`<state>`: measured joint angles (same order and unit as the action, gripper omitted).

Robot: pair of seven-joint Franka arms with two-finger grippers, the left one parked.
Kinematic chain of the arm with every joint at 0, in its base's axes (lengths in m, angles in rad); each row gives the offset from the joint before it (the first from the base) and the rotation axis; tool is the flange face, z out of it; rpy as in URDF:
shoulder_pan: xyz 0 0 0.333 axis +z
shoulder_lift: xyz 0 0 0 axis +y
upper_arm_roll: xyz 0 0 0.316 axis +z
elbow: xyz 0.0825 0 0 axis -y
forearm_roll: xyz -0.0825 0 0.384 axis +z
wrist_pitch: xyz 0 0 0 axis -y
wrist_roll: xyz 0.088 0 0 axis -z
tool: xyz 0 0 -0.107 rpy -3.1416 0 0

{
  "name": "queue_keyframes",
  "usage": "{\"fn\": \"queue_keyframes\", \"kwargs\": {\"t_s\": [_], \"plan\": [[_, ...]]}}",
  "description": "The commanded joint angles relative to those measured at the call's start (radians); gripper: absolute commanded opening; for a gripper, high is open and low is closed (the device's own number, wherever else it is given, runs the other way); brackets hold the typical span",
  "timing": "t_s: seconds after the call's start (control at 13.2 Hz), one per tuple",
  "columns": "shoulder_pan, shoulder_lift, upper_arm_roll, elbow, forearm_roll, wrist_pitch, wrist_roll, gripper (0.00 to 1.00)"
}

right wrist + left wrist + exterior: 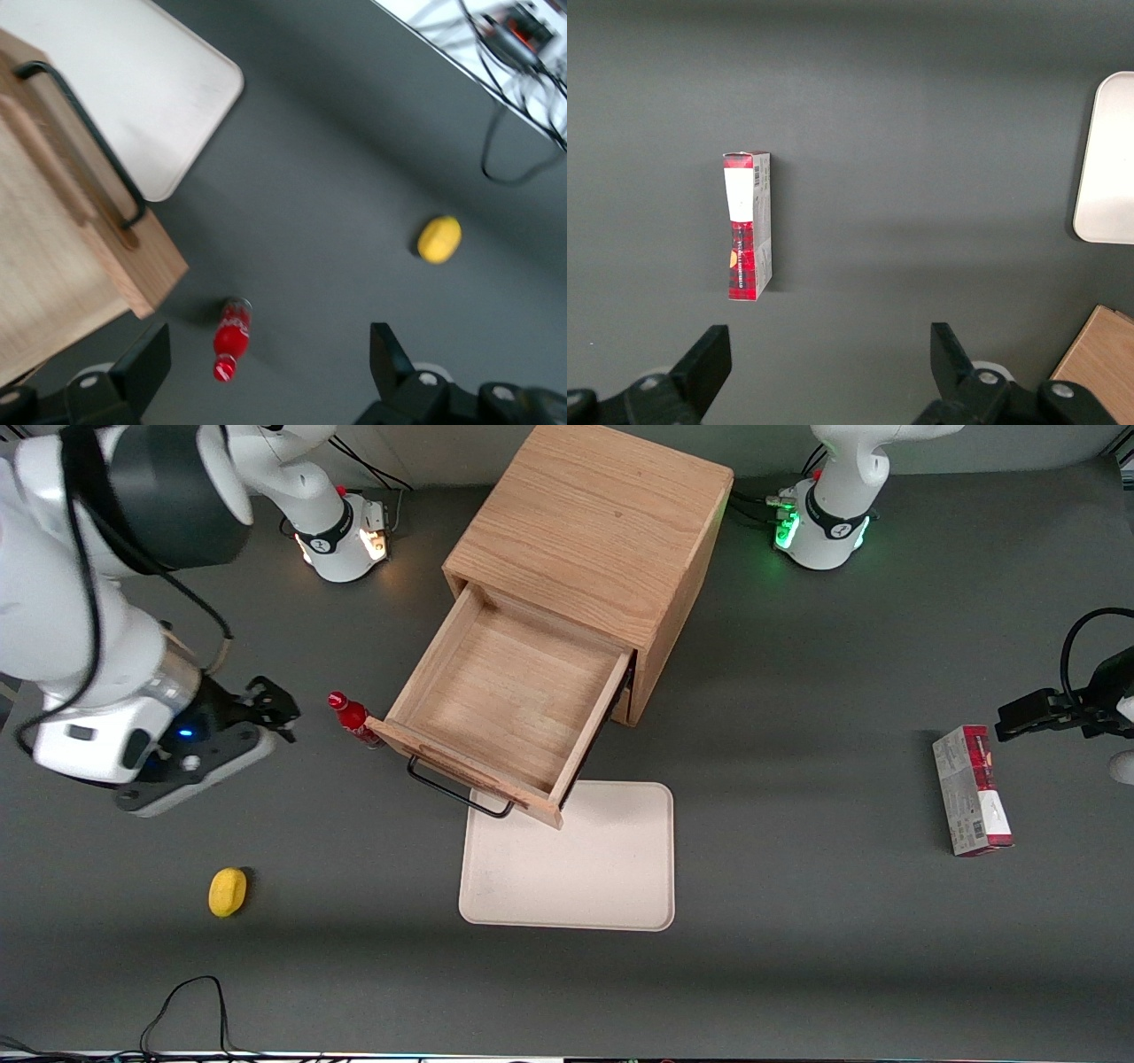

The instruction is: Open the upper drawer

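Observation:
The upper drawer (pixel 505 695) of the wooden cube cabinet (pixel 592 522) stands pulled far out, its plank bottom bare and its thin black wire handle (pixel 456 790) over the tray's edge. The drawer's front and handle (pixel 93 150) also show in the right wrist view. The lower drawer is hidden under it. My gripper (pixel 270 707) hangs above the table toward the working arm's end, apart from the drawer. Its fingers (pixel 146 359) are spread wide and hold nothing.
A small red bottle (pixel 352 717) stands by the drawer's front corner, between drawer and gripper; it shows in the right wrist view (pixel 230 339). A cream tray (pixel 571 859) lies in front of the cabinet. A yellow lemon (pixel 227 891) and a red-and-white box (pixel 972 790) lie on the table.

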<state>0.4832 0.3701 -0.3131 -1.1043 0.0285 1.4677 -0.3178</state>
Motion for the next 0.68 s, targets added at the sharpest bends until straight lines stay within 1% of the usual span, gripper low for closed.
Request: {"fn": "queue_keyframes", "kwargs": {"t_s": [0.0, 0.08, 0.15, 0.23, 0.38, 0.46, 0.61], "plan": [[0.017, -0.089, -0.061, -0.101, -0.022, 0.002, 0.100, 1.00], [0.005, -0.118, -0.063, -0.130, -0.019, 0.006, 0.139, 1.00], [-0.029, -0.150, -0.057, -0.176, -0.015, 0.026, 0.187, 1.00], [-0.082, -0.193, -0.017, -0.237, -0.013, 0.060, 0.215, 1.00], [-0.251, -0.276, 0.124, -0.360, -0.015, 0.140, 0.218, 1.00], [-0.320, -0.302, 0.174, -0.397, -0.015, 0.158, 0.220, 1.00], [-0.405, -0.333, 0.222, -0.452, -0.012, 0.178, 0.220, 1.00]]}}
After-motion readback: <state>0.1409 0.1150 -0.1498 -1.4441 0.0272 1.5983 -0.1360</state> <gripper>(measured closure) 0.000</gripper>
